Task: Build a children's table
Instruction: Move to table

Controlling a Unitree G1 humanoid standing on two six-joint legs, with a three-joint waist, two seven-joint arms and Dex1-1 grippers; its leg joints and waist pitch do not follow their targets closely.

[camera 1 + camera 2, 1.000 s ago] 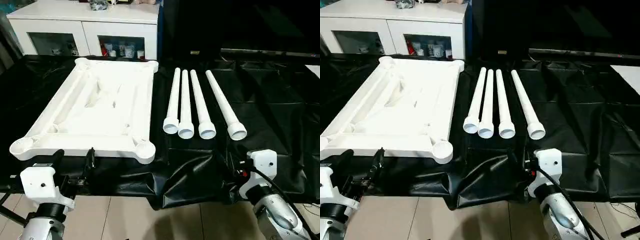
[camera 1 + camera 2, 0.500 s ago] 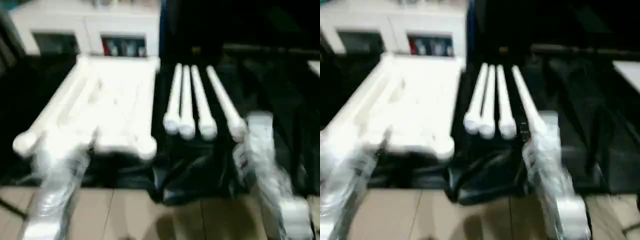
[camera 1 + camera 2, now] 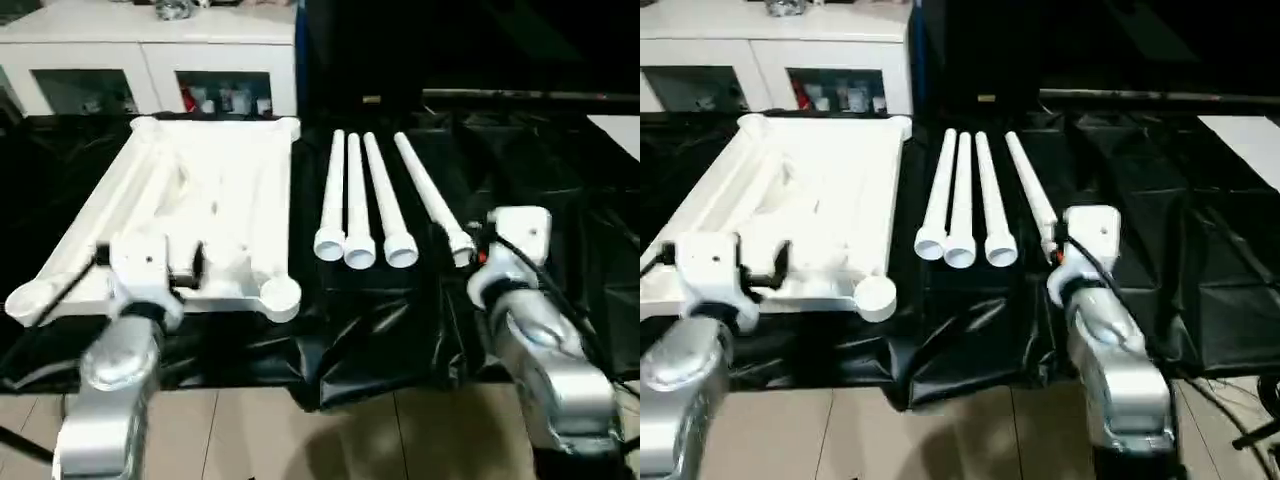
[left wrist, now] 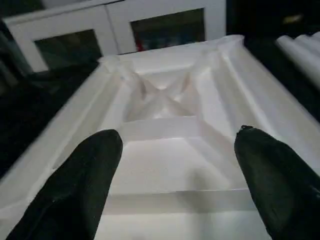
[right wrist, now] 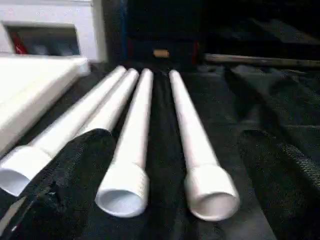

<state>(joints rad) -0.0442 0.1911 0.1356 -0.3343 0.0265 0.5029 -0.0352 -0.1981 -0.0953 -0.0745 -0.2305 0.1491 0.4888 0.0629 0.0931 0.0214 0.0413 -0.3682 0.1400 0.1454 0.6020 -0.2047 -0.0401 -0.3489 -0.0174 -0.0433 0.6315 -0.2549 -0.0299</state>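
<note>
I see the white plastic rectangular tabletop lying underside up on the black sheet, directly under my left gripper, whose fingers are spread wide and empty. My right gripper, also wide open, faces the four white tapered tube legs lying side by side.

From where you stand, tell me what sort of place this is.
Probably a room in a home, set up as an assembly station: a white cabinet with glass doors holding small items, a tiled floor, and a work surface draped in black sheeting with table parts laid out.
</note>
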